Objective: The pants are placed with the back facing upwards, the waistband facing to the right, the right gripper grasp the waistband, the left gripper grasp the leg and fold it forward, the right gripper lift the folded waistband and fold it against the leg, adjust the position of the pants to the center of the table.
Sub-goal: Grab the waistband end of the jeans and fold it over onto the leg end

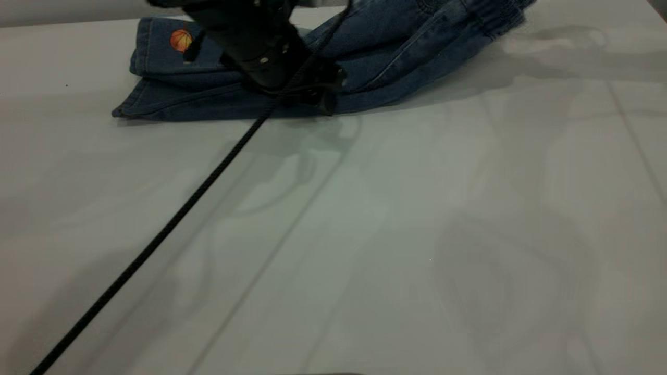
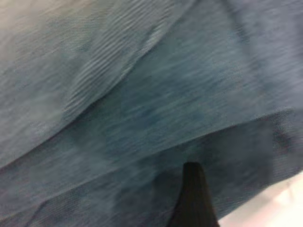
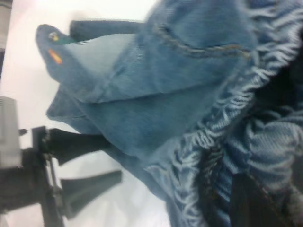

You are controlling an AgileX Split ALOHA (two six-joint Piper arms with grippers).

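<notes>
Pants [image 1: 396,62] faded blue denim, orange basketball print; table [image 1: 417,234] pale grey.

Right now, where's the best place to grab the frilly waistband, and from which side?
Pinch the waistband across its bunched, doubled edge, coming from the right end of the pants. That end rides up off the table, leaving room underneath, and its ruffles probably help grip. The left pincer sits open at the near middle edge, so keep clear of it.

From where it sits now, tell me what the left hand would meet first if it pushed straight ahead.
Most likely the pants. The left hand is open at their near folded edge, one finger already against the denim, so any advance presses into the cloth. Depth behind the fold is unclear.
</notes>
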